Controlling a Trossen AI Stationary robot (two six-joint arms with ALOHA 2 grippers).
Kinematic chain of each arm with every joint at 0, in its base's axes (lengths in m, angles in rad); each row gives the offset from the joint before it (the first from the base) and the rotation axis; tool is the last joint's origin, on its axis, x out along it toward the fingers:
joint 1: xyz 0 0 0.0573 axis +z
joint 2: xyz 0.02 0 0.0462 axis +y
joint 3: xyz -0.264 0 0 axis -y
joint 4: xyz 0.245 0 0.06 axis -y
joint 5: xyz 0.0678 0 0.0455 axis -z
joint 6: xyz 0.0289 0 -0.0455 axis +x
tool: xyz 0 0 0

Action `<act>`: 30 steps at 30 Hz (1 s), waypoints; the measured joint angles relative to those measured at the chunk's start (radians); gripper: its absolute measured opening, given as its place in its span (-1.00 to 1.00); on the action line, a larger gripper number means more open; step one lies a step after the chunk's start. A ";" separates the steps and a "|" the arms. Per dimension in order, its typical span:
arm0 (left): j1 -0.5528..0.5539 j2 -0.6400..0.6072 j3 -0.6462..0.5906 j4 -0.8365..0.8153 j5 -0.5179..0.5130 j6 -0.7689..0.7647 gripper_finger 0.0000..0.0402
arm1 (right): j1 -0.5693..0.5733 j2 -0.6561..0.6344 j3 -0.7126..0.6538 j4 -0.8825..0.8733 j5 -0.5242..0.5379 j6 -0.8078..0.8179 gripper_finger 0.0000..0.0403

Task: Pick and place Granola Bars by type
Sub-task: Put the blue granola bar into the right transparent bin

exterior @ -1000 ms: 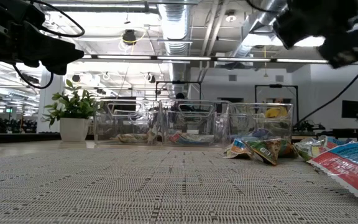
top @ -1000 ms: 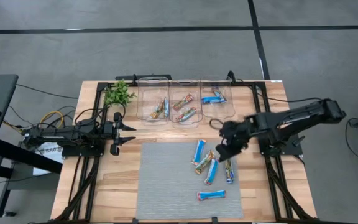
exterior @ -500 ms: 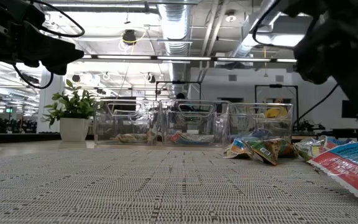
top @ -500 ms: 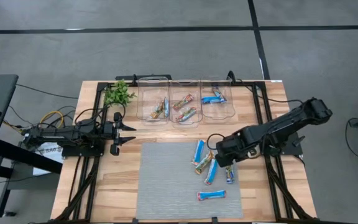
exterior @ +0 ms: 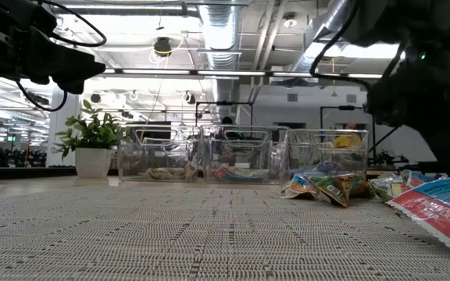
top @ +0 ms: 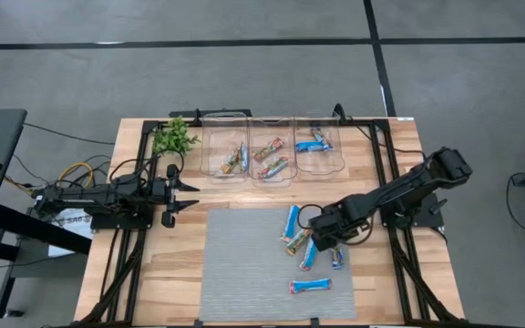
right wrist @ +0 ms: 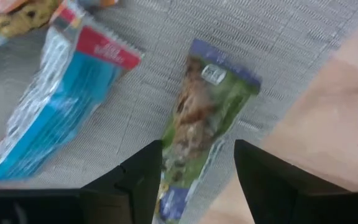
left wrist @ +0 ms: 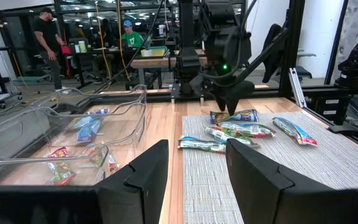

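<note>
Lowered and drawn inward over the last second, the right arm now has its right gripper (top: 324,244) just above the loose granola bars (top: 310,246) on the grey mat (top: 244,264). Its jaws stand apart, straddling a green-and-purple bar (right wrist: 204,118) that lies near the mat's edge beside the bare wood of the desk (top: 162,264); nothing is gripped yet. A blue-and-white bar (right wrist: 73,106) lies just beside that one.

The left gripper (top: 179,194) waits over the desk's left side, well apart from the mat, jaws apart and empty.

Sorting looks roughly half done. Three clear bins (top: 272,150) stand in a row along the far edge, next to a small green plant (top: 173,138). The first two bins hold a couple of multicoloured bars each, and the third holds blue ones, though the exact count is hard to make out from above. About five bars remain on the mat: a cluster under the right gripper and one blue bar (top: 310,286) lying alone nearer the front edge. All of these remain to be moved.
</note>
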 joint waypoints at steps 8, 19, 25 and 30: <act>0.000 0.000 0.000 0.000 0.000 0.000 -0.23 | 0.000 0.054 -0.001 0.022 0.008 -0.035 -0.06; 0.000 0.000 0.000 0.000 0.000 0.000 -0.23 | 0.000 0.069 -0.002 0.050 0.031 -0.078 -0.43; 0.000 0.000 0.000 0.000 0.000 0.000 -0.23 | -0.002 0.053 -0.002 0.100 0.031 -0.078 -0.77; 0.000 0.000 0.000 0.000 0.000 0.000 -0.23 | -0.011 -0.014 -0.002 0.181 0.069 -0.083 -0.88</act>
